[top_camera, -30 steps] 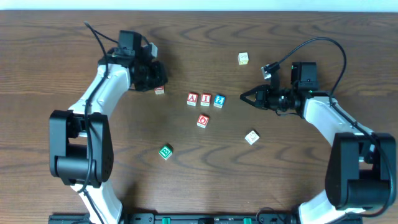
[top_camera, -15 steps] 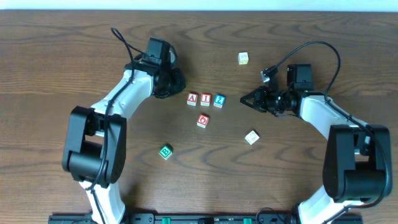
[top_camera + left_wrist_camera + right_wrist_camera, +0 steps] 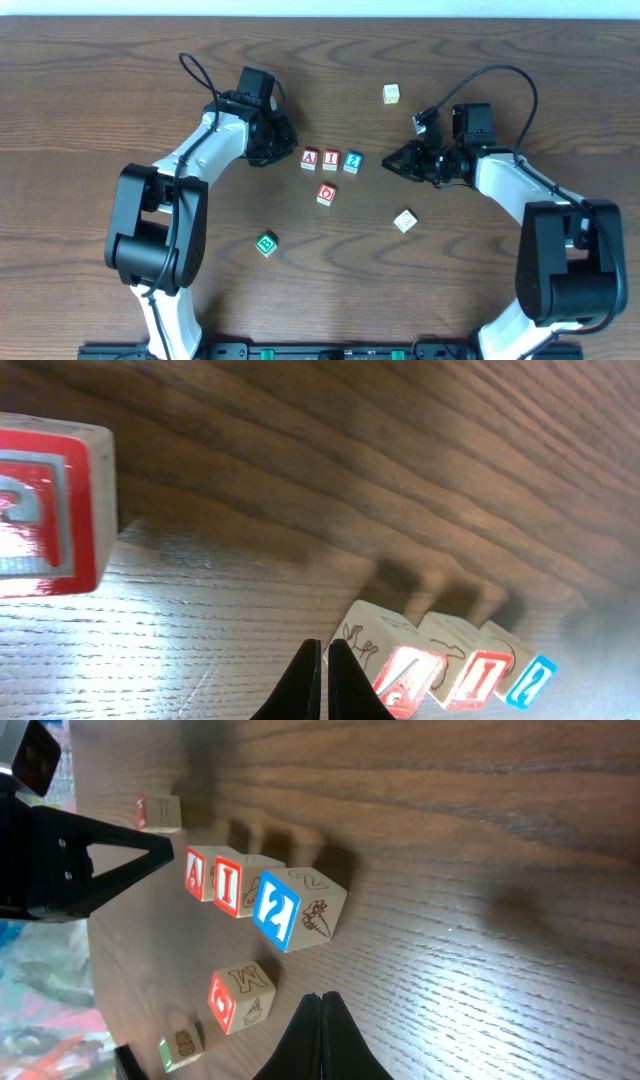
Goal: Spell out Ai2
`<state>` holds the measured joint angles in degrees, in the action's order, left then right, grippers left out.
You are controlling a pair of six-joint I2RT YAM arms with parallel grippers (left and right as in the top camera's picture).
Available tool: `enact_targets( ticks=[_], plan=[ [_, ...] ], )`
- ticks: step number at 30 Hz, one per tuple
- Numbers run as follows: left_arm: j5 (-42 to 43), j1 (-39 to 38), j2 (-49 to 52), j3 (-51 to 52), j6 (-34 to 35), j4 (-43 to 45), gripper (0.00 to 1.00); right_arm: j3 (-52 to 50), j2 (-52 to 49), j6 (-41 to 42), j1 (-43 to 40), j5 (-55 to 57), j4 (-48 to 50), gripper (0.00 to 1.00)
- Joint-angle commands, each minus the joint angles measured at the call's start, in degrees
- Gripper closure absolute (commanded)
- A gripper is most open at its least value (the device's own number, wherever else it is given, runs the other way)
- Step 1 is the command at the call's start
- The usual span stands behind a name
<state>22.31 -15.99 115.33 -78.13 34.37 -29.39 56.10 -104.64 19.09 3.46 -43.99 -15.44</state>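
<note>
The A cube, I cube and 2 cube stand side by side, reading Ai2. At the row's 9 o'clock sits the left gripper, pinched empty; at 3 o'clock the right gripper, likewise. Either tip drifting inward would likely skew the row.

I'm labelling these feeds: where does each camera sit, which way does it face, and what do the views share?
Overhead: above the table, looking down; both arms show, left gripper and right gripper flanking the A-I-2 row.
Left wrist: low over the table, facing the A cube; its shut fingers show.
Right wrist: low, facing the 2 cube from the opposite end; its shut fingers show.
Shared: every view shows that row.
</note>
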Motion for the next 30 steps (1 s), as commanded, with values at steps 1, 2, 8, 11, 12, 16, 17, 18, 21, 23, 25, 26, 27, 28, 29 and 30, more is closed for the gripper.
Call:
enact_targets(
  ticks=[1,2,8,11,12,16,17,18,21,23,25,26,27,28,29,30],
  plan=[
    [-1.90,-0.55,1.16,0.35,1.75,0.11,0.94,0.09,-0.50,1.11,0.50,0.61,0.28,0.98],
    [-1.88,-0.57,1.44,0.35,1.92,0.28,0.94,0.09,-0.63,1.29,0.72,0.90,0.35,0.98],
    [-0.26,-0.55,2.75,0.35,2.54,2.54,0.94,0.17,-2.34,4.33,2.27,0.94,1.81,0.98],
    [-0.39,-0.44,3.23,0.35,2.49,2.23,0.94,0.17,-2.36,4.72,2.54,1.31,1.90,0.99],
    [-0.31,-0.44,3.61,0.35,2.49,2.23,0.94,0.17,-2.38,5.16,2.73,1.53,1.86,0.98],
    [0.85,-0.44,5.03,0.35,2.49,2.64,0.94,0.17,-2.69,5.77,3.89,2.25,1.97,0.98],
    [1.68,-0.44,5.35,0.35,2.49,2.84,0.94,0.17,-3.02,6.16,4.44,2.25,2.27,0.98],
    [1.68,-0.44,5.49,0.35,2.47,2.93,0.94,0.17,-3.54,7.15,4.90,2.38,2.67,0.98],
    [1.70,-0.44,5.49,0.35,2.47,3.43,0.94,0.20,-4.50,8.20,5.42,2.45,3.43,0.98],
    [1.66,-0.44,5.49,0.35,2.45,3.58,0.94,0.20,-4.68,8.79,5.46,2.45,4.02,0.98],
    [1.66,-0.44,5.51,0.35,2.47,3.96,0.94,0.20,-4.68,9.22,5.46,2.69,4.33,0.99],
    [1.66,-0.44,5.53,0.35,2.49,4.09,0.94,0.20,-4.68,9.38,5.46,2.71,4.35,0.98],
    [1.68,-0.44,5.53,0.35,2.49,4.17,0.94,0.20,-4.72,9.64,5.49,2.97,4.33,0.99],
    [1.68,-0.44,5.53,0.35,2.49,4.26,0.94,0.20,-4.81,9.84,5.57,3.17,4.35,0.98],
    [1.68,-0.44,5.53,0.35,2.49,4.35,0.94,0.20,-4.90,9.97,5.64,3.41,4.48,0.98],
    [1.68,-0.44,5.53,0.35,2.49,4.42,0.94,0.20,-5.01,10.29,5.68,3.50,4.79,0.98]
  ],
)
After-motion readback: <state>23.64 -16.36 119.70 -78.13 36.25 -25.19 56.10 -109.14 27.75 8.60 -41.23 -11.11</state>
